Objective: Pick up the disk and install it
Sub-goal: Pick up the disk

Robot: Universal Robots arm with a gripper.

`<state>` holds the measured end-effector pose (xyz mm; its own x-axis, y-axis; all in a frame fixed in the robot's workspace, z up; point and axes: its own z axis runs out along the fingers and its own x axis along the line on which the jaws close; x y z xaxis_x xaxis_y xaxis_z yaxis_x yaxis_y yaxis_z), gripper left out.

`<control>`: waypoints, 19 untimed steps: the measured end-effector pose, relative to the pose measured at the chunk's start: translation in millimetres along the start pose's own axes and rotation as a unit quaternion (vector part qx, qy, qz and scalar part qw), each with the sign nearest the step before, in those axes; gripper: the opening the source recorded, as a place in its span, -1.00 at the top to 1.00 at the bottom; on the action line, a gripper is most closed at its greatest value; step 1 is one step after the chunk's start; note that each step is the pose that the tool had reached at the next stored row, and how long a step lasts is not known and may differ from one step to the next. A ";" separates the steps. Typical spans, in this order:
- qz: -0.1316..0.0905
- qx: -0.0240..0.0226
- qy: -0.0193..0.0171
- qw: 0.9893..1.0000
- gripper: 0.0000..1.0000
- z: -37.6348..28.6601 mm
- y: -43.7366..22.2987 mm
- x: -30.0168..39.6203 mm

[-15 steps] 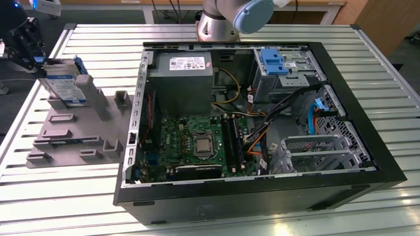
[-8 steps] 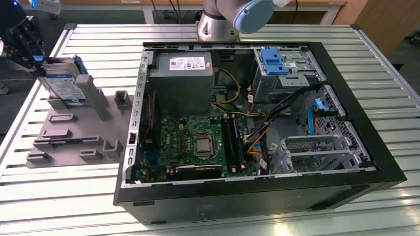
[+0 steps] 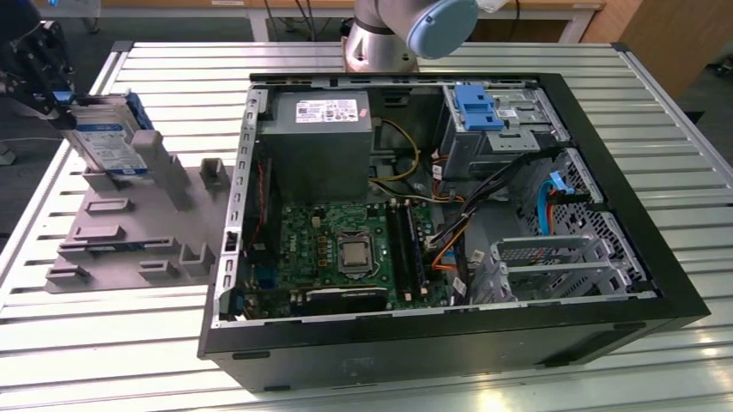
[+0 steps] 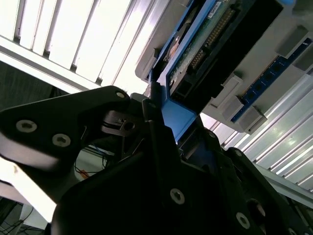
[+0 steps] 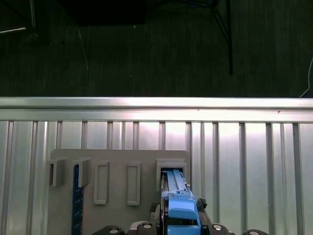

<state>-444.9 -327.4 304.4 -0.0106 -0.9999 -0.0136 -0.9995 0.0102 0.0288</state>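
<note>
The disk (image 3: 106,144), silver-grey with a blue-and-white label and blue side rails, stands on edge in a slot of the grey fixture (image 3: 126,219) at the exterior view's left. My black gripper (image 3: 60,101) is at the disk's upper end. In the second wrist view the gripper (image 4: 178,128) has its fingers (image 4: 152,115) against the blue rail on both sides, with the disk's (image 4: 210,39) circuit-board side showing beyond. In the first wrist view the disk (image 5: 175,193) is seen edge-on, sitting in the fixture (image 5: 117,164), and the gripper (image 5: 178,226) straddles it.
An open black computer case (image 3: 458,333) lies on the slatted metal table (image 3: 172,64). Inside it are a grey power supply (image 3: 321,142), a green motherboard (image 3: 343,249), loose cables and a drive cage with a blue bracket (image 3: 481,107). The arm's base (image 3: 384,39) stands behind the case.
</note>
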 end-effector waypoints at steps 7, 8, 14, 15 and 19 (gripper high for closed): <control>0.000 0.000 0.000 1.000 0.26 -9.8 0.3 -0.2; 0.000 0.000 0.000 1.000 0.26 -11.2 0.3 -0.2; 0.000 0.000 0.000 1.000 0.26 -20.5 0.6 -0.3; 0.000 0.000 0.000 1.000 0.26 -22.2 0.7 -0.3; 0.000 0.000 0.000 1.000 0.26 -28.5 0.8 -0.4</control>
<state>-444.9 -327.4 332.9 -0.0106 -0.9999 -0.0135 -0.9995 0.0102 0.0288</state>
